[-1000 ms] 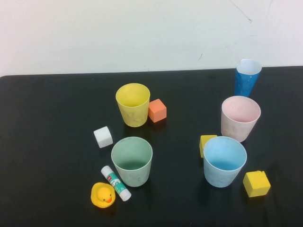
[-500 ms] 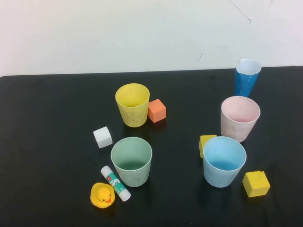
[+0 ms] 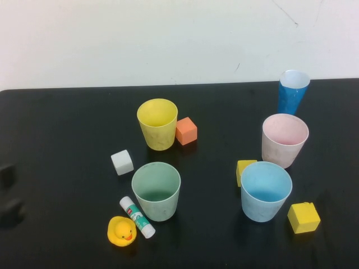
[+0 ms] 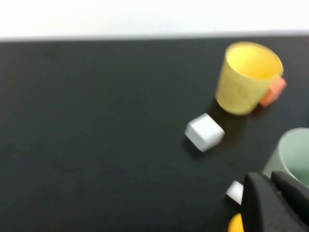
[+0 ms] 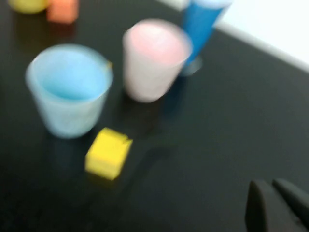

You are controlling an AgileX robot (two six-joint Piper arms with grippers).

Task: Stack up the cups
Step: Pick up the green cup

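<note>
Four wide cups stand upright and apart on the black table: yellow cup (image 3: 157, 123) at the back left, pale green cup (image 3: 156, 190) in front of it, pale pink cup (image 3: 284, 139) at the right, light blue cup (image 3: 266, 190) in front of that. My left gripper (image 4: 270, 181) is shut and empty, high over the table's left side, with the yellow cup (image 4: 248, 77) and green cup (image 4: 293, 157) ahead of it; it shows only as a dim dark shape (image 3: 8, 193) in the high view. My right gripper (image 5: 271, 186) is shut and empty, near the blue cup (image 5: 70, 89) and pink cup (image 5: 153, 59); the high view does not show it.
A narrow dark blue cup (image 3: 293, 91) stands at the back right. An orange cube (image 3: 186, 130) touches the yellow cup. A white cube (image 3: 122, 162), a glue stick (image 3: 137, 217), a rubber duck (image 3: 122, 231) and two yellow cubes (image 3: 303, 217) (image 3: 244, 168) lie among the cups.
A dim dark shape of my left gripper has come into the high view at the left edge. The cups and small objects have not moved.
</note>
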